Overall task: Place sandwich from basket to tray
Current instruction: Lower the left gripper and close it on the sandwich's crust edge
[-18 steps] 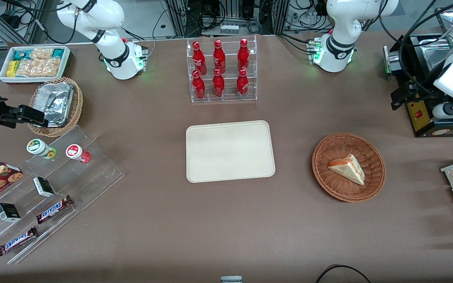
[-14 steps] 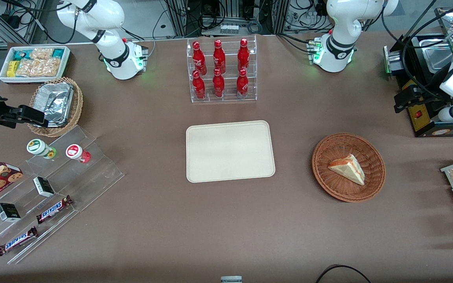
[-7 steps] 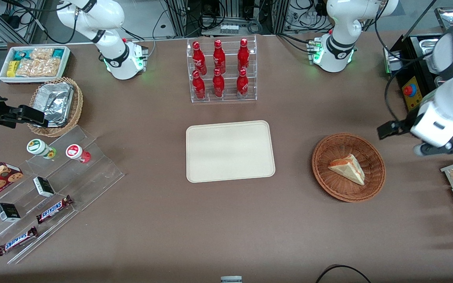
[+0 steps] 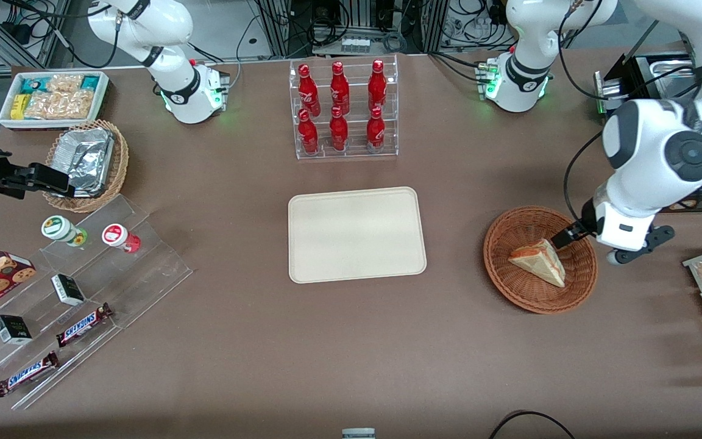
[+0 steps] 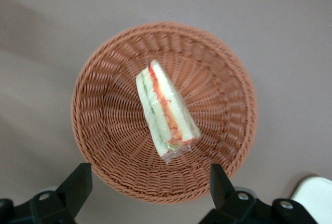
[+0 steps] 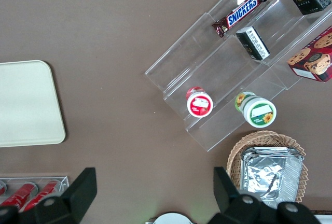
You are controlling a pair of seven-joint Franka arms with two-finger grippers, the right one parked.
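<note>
A: Swinging in from the working arm's end of the desk within the last second, the gripper [image 4: 561, 239] now hangs over the basket [image 4: 512, 286], jaws apart.

B: And the sandwich [image 4: 538, 261]?

A: Lying in the basket, untouched; the wrist camera shows the sandwich [image 5: 165, 109] between the spread fingers [image 5: 78, 182].

B: So what's left?

A: Likely a descent and a grip, then the carry to the tray [image 4: 356, 234], which sits beside the basket.

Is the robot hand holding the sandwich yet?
No, nothing is held. The gripper hangs open above the basket, and the sandwich lies in it untouched.
</note>
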